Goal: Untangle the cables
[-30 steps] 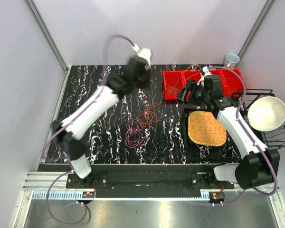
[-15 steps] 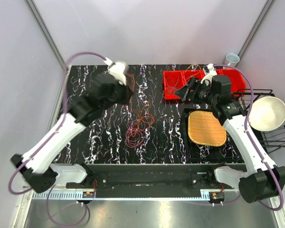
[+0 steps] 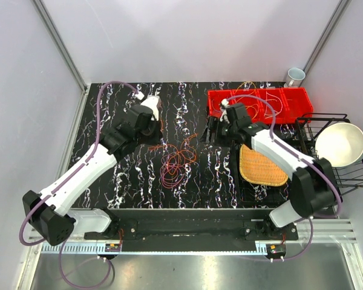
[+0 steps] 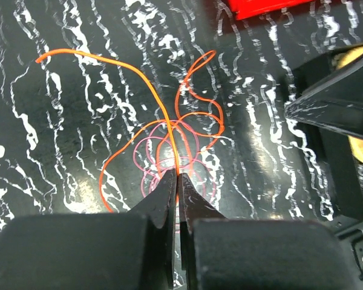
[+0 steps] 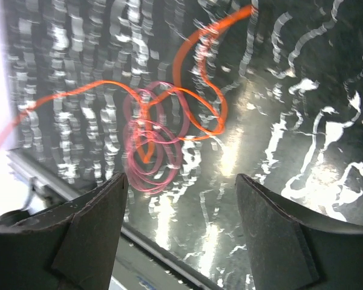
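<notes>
The left tool (image 4: 176, 176) is pinched together on an orange cable (image 4: 146, 83) that rises from the pink-and-orange tangle of cables (image 3: 176, 160) at the centre of the tabletop (image 3: 109, 109), while the right tool (image 5: 181, 178), fingers spread and empty, hovers at the tangle's 2 o'clock.

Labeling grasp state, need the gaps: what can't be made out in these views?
1. Left wrist: the near part of the tangle, and the orange cable where it enters the shut left hand, both hidden by that hand.
2. Right wrist: blurred beyond the open right hand; the pink loops cannot be counted; the orange cable is cut off by the left edge.
3. Top external: both hands' fingers, too small and dark, covered by their wrists.
</notes>
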Robot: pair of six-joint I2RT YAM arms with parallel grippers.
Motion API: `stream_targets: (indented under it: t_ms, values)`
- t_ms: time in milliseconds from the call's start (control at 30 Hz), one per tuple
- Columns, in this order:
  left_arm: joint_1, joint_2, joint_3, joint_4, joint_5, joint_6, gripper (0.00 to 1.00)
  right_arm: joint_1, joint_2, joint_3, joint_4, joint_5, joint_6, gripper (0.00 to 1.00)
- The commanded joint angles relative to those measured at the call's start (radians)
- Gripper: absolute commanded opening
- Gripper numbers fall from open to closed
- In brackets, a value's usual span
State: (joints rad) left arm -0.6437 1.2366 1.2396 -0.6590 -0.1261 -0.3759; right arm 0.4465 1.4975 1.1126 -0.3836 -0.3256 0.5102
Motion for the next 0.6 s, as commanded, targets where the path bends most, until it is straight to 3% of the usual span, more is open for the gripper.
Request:
stream_targets:
  t_ms: [0, 333, 567]
  values:
    - [0.032, -0.045, -0.06, 0.056, 0.028, -0.008, 0.0, 0.035, 0.07, 0.078, -0.012, 0.052, -0.044, 0.77]
    - [0.099, -0.072, -0.141, 0.102, 0.092, 0.003, 0.0, 0.15, 0.346, 0.251, -0.113, 0.206, -0.179, 0.77]
    - [0.139, -0.086, -0.161, 0.118, 0.12, 0.017, 0.0, 0.169, 0.454, 0.354, -0.164, 0.287, -0.206, 0.78]
